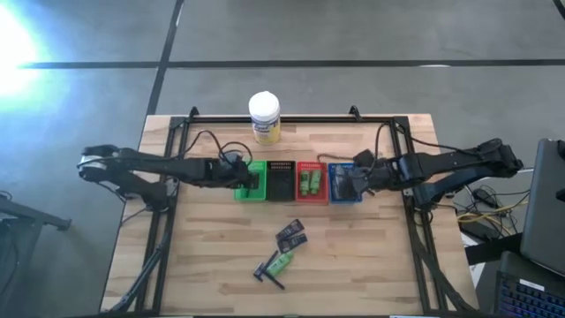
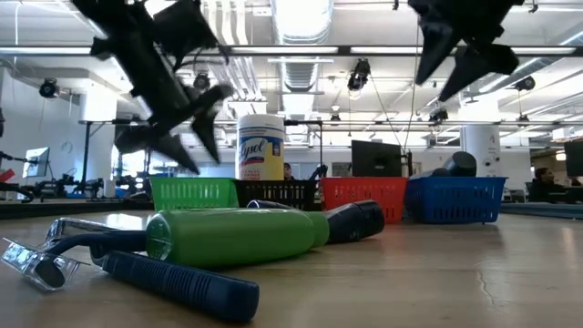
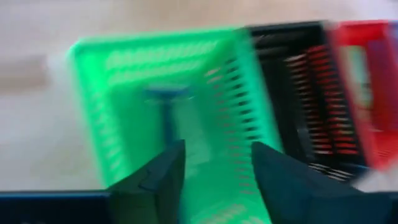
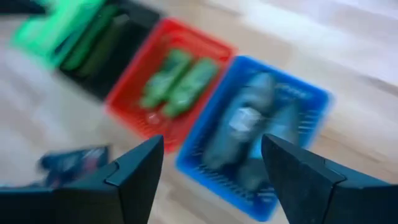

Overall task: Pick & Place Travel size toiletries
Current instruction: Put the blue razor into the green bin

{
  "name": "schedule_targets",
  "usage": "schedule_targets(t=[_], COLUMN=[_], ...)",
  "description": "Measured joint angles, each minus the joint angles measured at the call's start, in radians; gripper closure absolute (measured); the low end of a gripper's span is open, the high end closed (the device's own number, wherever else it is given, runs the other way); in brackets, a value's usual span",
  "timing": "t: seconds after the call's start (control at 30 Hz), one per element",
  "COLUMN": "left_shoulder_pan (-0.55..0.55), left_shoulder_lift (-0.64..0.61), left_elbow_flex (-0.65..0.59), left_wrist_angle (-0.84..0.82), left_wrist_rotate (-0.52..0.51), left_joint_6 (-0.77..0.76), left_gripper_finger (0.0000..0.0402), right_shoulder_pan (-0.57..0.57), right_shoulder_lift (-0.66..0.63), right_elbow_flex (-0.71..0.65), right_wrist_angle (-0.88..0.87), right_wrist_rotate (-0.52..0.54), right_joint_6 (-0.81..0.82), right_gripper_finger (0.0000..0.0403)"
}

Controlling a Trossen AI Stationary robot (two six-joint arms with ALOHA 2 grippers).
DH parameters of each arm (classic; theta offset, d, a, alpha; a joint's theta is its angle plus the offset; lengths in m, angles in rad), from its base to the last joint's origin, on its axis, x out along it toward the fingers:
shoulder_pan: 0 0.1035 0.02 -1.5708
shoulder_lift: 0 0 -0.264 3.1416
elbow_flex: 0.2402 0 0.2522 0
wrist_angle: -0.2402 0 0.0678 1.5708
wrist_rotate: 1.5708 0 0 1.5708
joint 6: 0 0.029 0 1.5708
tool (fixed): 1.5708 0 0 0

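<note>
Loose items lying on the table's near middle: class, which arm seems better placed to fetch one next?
Neither clearly: the left gripper over the green mesh basket and the right gripper over the blue mesh basket, both open, flank the green bottle.
</note>
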Motion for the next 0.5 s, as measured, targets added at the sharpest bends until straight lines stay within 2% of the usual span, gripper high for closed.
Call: schedule_targets(t=[0.13, 0.3, 0.4, 0.5], left_shoulder_pan=[-0.053, -0.189, -0.297, -0.405], left_shoulder_lift=[-0.038, -0.09, -0.102, -0.08], left_elbow_flex=[0.076, 0.132, 0.128, 0.12], left_wrist_angle=[0.0, -0.056, -0.118, -0.154], left_wrist_rotate=[0.027, 0.092, 0.125, 0.133], left_joint_6=[0.222, 0.421, 0.421, 0.315], left_gripper_finger=[0.0183, 0.0176, 0.0175, 0.0175], right_shoulder_pan=[0.057, 0.137, 0.192, 0.217], right_shoulder_lift=[0.035, 0.162, 0.263, 0.345], right_elbow_flex=[0.0, 0.001, 0.044, 0.111], right_wrist_angle=[0.121, 0.284, 0.315, 0.249], right_wrist_rotate=[-0.094, -0.222, -0.241, -0.237], right_joint_6=[-0.118, -0.188, -0.184, -0.129], right_gripper_finger=[0.0119, 0.0109, 0.0108, 0.0114])
